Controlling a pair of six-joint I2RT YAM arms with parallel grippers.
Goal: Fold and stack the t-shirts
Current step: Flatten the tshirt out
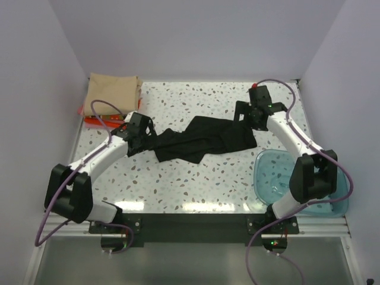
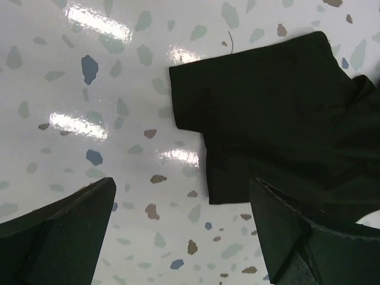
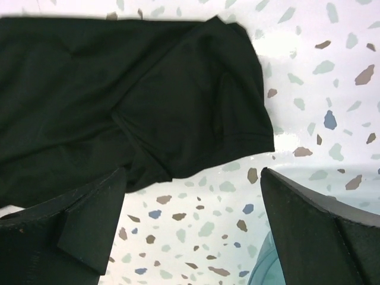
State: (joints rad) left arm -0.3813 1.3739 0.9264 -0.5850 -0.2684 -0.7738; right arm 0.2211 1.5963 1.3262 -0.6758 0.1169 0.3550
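The black t-shirt (image 1: pixel 205 141) lies crumpled and stretched across the middle of the table. The tan-beige t-shirt (image 1: pixel 111 94) lies folded at the back left on top of the red-orange one (image 1: pixel 94 121), of which only an edge shows. My left gripper (image 1: pixel 144 134) is open above the black shirt's left end; its sleeve (image 2: pixel 279 113) shows in the left wrist view. My right gripper (image 1: pixel 245 116) is open above the shirt's right end (image 3: pixel 148 101). Neither holds cloth.
A translucent teal plastic bowl (image 1: pixel 274 172) stands at the front right under the right arm; its rim (image 3: pixel 264 267) shows in the right wrist view. White walls close in the speckled table (image 1: pixel 196 190) on three sides.
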